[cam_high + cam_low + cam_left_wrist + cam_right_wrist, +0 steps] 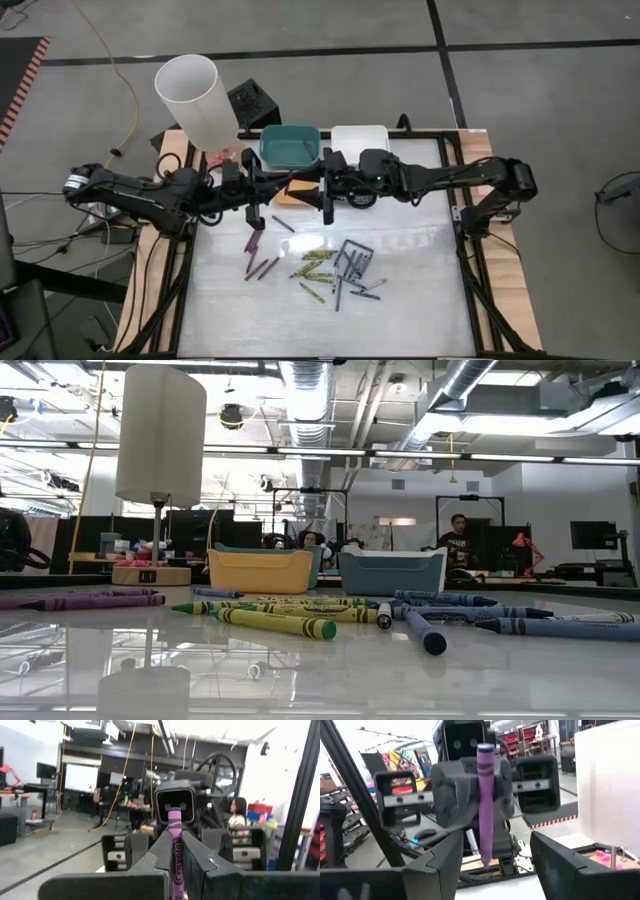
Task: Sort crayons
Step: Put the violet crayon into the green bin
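High view, counter [420, 310]: a glossy white counter carries both arms, which reach in from opposite sides and meet over its far half, hand facing hand.
Bins: a teal bin [291, 146] and a white bin [360, 137] sit side by side at the far edge, just behind the meeting point; the low view shows a yellow bin [260, 571] and a grey-blue bin [391, 572] there too.
Loose crayons: purple crayons [258, 262] lie on the left arm's side, yellow-green crayons [314, 264] in the middle, grey and blue crayons [352, 268] toward the right arm, all on the counter nearer the camera than the hands.
Left hand [255, 206]: pressed together on one purple crayon [175, 854], gripped low on its length with the tip sticking out past the fingers.
Right hand [326, 200]: spread wide, holding nothing, its fingers [445, 862] standing either side of open space.
Key relation: seen from the right wrist, the held purple crayon [485, 805] stands upright straight ahead, centred between the spread fingers but beyond them, apart from both.
Long axis: upright, crosswise to the line between the two hands, so the free upper length faces the right hand.
Judgement: a handover looks set up; the right hand would need to advance straight forward before closing.
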`<state>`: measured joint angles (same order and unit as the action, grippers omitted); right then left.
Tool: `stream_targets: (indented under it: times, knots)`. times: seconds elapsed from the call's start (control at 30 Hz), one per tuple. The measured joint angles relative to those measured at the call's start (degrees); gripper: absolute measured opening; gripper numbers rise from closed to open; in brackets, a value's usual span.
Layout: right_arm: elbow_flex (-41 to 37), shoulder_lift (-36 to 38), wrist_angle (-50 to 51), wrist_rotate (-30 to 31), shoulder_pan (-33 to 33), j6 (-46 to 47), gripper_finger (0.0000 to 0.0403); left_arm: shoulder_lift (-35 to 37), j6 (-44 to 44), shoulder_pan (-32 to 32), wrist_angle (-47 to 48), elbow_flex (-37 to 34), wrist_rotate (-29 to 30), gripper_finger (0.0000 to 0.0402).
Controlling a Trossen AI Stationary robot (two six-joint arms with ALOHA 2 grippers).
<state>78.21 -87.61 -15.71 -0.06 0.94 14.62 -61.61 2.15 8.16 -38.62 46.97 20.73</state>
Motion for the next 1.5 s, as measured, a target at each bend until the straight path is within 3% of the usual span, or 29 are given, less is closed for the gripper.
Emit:
stream_targets:
  times: [0.2,0.33,0.47,0.67,0.87,0.97,1.33,1.5]
  knots:
    - [0.1,-0.7,0.3,0.0,-0.3,0.0,0.0228,-2.6,0.6,-0.6,-2.8,0.0,-1.1,0.0004]
    - [0.1,-0.8,1.1,0.0,-0.3,0.0,0.0199,-3.3,0.7,-0.8,-3.3,0.0,-1.5,0.0004]
    - [0.1,-0.8,2.0,0.1,-0.3,0.0,0.0140,-3.2,0.6,-0.9,-3.6,0.0,-1.4,0.0004]
    - [0.1,-0.8,2.0,1.0,-0.2,-0.1,0.0016,-3.3,0.7,-1.0,-2.9,0.0,-0.9,0.0004]
    - [0.1,-0.8,2.7,1.9,-0.4,1.3,0.0005,-3.2,0.7,-1.0,-2.3,0.0,0.4,0.0004]
    - [0.1,-0.8,5.4,4.3,-0.9,1.9,0.0004,-3.2,0.7,-1.0,0.1,0.0,4.7,0.0017]
    - [0.0,-0.7,13.4,8.2,-7.3,2.1,0.0001,1.1,9.7,-1.2,22.5,0.1,13.6,0.0153]
    - [0.0,-1.8,16.4,9.7,-12.2,2.3,0.0001,2.8,14.4,-1.2,31.4,0.1,21.1,0.0188]
